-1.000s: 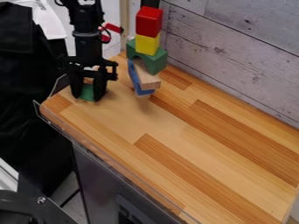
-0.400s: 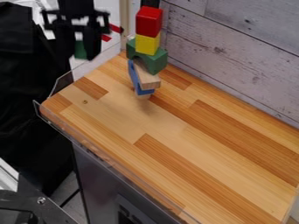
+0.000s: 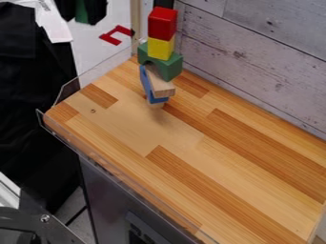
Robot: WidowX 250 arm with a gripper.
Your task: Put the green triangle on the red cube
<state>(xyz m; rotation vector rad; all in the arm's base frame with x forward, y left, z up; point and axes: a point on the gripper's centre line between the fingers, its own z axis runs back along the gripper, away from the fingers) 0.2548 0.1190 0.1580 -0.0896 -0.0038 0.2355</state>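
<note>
against the white background (image 3: pixel 96 52), the tool (image 3: pixel 81 20) clasps the green triangle (image 3: pixel 81 13).

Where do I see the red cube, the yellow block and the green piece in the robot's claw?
Red cube (image 3: pixel 160 29): camera view, the side facing the camera.
Yellow block (image 3: pixel 159 49): camera view, the side facing the camera.
Green piece (image 3: pixel 81 13): camera view, its visible middle.

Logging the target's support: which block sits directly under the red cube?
The yellow block, the stack's only yellow piece, between the red cube and the green arch.
</note>
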